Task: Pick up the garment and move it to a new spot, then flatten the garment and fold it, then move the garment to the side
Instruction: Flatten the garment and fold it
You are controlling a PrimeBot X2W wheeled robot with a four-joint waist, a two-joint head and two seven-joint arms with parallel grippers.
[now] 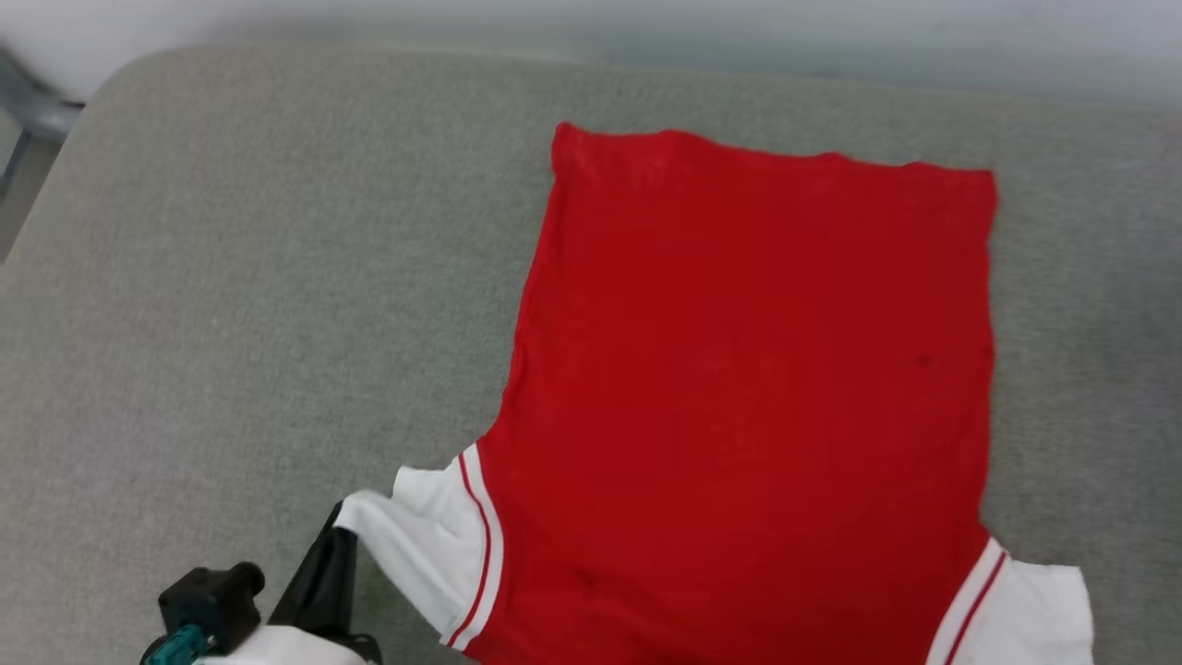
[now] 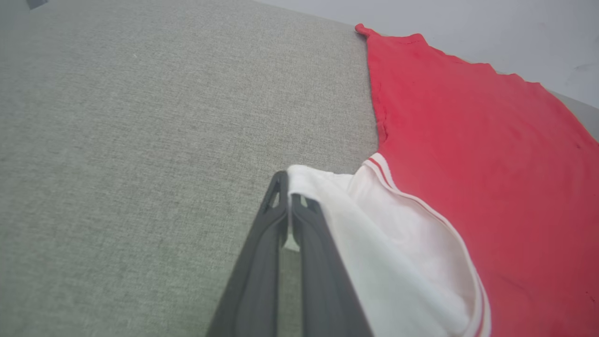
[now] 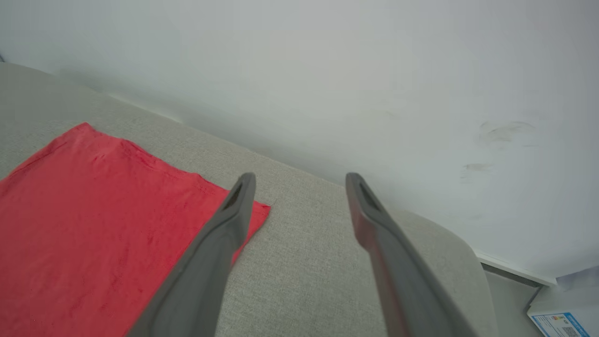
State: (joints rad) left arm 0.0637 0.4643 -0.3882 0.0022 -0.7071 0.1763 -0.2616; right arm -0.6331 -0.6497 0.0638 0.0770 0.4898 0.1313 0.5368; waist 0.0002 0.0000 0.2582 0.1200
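Grey cushion (image 1: 231, 277), my landmark. The garment (image 1: 748, 397) lies flat, red back up, right of the cushion's centre. I judge flattening nearly done, with folding and setting aside left. My left gripper (image 2: 288, 192) pinches the white sleeve (image 1: 416, 545) near the cushion's front. My right gripper (image 3: 302, 182) is spread wide and empty above the cushion's far right.

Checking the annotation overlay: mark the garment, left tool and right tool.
garment (image 1: 748, 369): head view, middle of its red body.
left tool (image 2: 288, 191): left wrist view, between the fingertips shut on the garment's white sleeve.
right tool (image 3: 300, 182): right wrist view, the gap between its open fingertips.
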